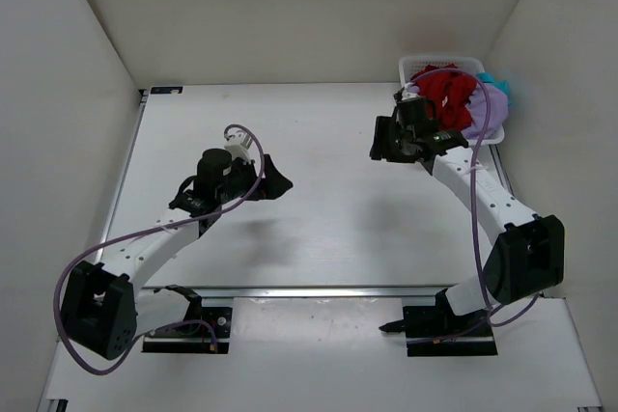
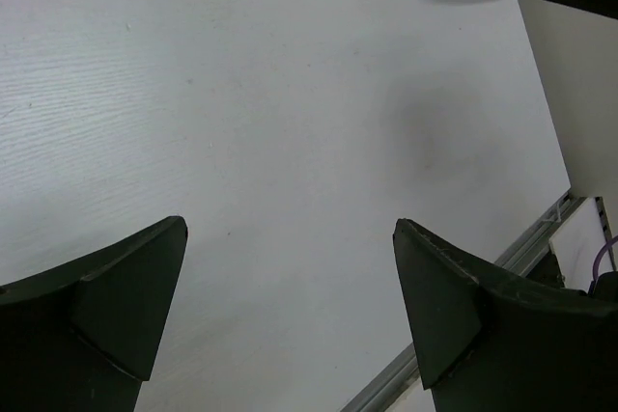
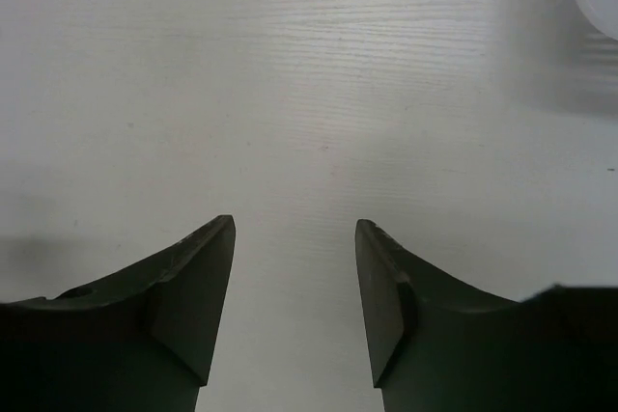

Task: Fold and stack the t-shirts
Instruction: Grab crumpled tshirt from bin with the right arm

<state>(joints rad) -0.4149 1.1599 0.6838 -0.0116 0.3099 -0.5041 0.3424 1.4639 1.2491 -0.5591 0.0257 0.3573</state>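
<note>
L gripper (image 2: 290, 229) wide apart, empty, over white worktop (image 1: 328, 209) | R gripper (image 3: 294, 224) apart, empty, near white plastic mesh basket (image 1: 436, 63) | we see red cloth t-shirt (image 1: 444, 89), lavender t-shirt (image 1: 492, 108), teal t-shirt (image 1: 504, 84) heaped inside

white table (image 1: 319, 142), plain white walls (image 1: 290, 7), even light

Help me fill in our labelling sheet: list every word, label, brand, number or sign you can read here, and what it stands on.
None readable in any view. The t-shirts in the basket look plain; the table, the left gripper and the right gripper show no lettering or labels.
</note>
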